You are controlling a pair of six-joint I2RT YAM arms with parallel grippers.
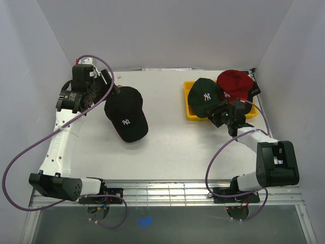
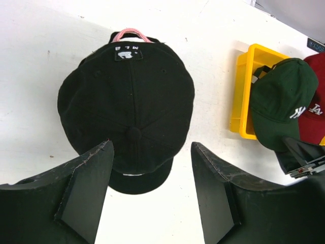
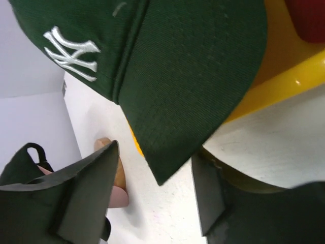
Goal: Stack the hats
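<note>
Slippage is looming as the main risk. The green cap [image 3: 193, 66] is lying partly over the rim of the yellow tray [image 1: 193, 116]. Its brim tip is poking out between the fingers of the right tool [image 3: 155, 152], which is closing with nothing pinched yet. If the jaws are closing on only that thin corner, the stiff brim is likely to pivot in the grip. The soft crown is then likely to drag, catching on the tray rim or tugging the red cap [image 1: 234, 83] that is lying against it. So shallow a bite is also risking a drop on the way across the table [image 1: 172, 145].

This cap is showing dark green fabric, a white stitched NY logo on the front and a curved brim with a clear seam where it is meeting the crown. The crown is keeping its domed shape.

Well apart, on the left side of the table, the black cap [image 1: 127, 114] is sitting crown up with its own white NY logo. A pink edge [image 2: 131, 33] is peeping out from under its back, so I am judging that a pink cap is lying beneath it. The left tool [image 2: 152, 145] is hovering by the back of the black cap's crown, jaws wide apart and gripping nothing. Waiting there, it could be crowding the spot where the green cap needs to land.
</note>
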